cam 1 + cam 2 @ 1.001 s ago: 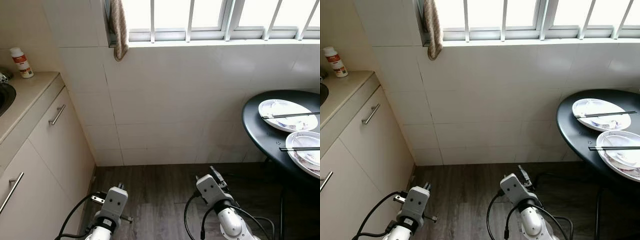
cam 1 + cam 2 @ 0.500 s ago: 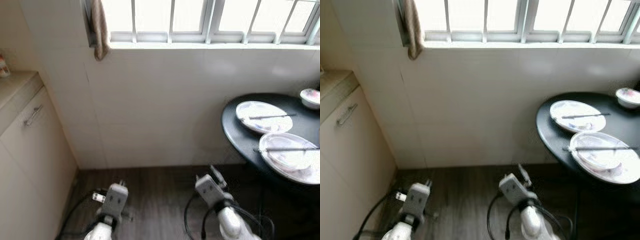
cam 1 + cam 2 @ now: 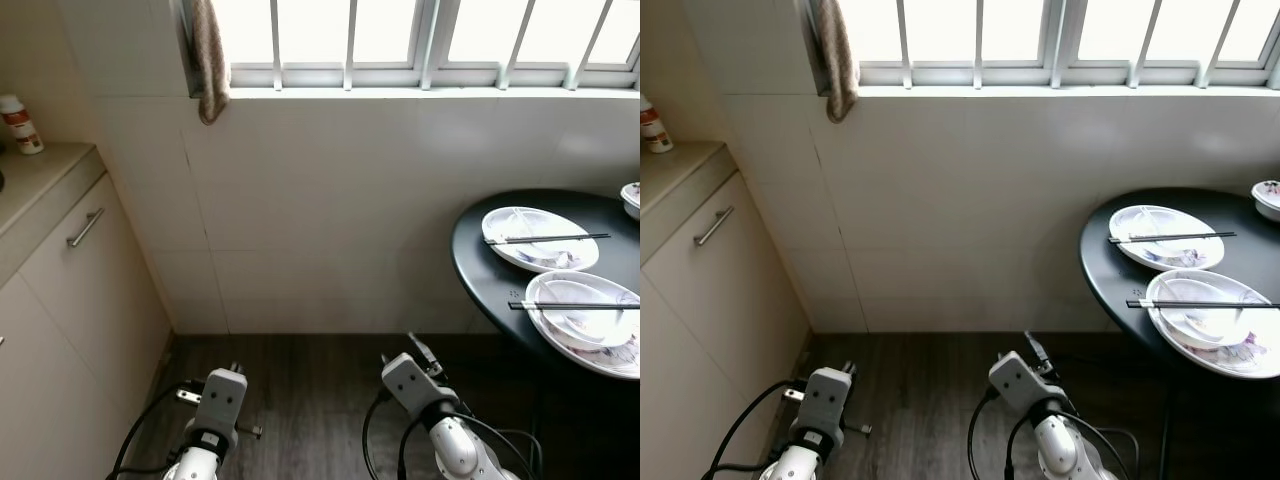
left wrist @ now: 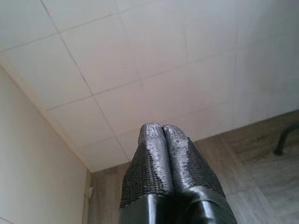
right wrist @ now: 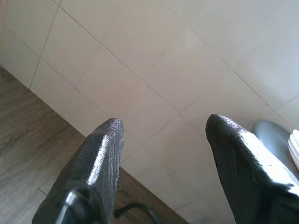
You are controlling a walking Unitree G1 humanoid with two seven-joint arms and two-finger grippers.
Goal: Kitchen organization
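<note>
Progress: nothing tidied yet, we judge.
Table (image 3: 480,262): two plates (image 3: 538,238) with chopsticks (image 3: 548,239) wait.
Left gripper (image 4: 161,132): jaws closed, empty.
Right gripper (image 5: 163,126): jaws open, empty.

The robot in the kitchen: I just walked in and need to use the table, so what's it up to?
Nothing is being handled yet. The robot faces the tiled wall under the window, both arms hanging low over the wood floor. The left end effector is shut and empty; the right end effector is open and empty. The black round table to its right holds two plates with chopsticks laid across them, untouched.
</note>
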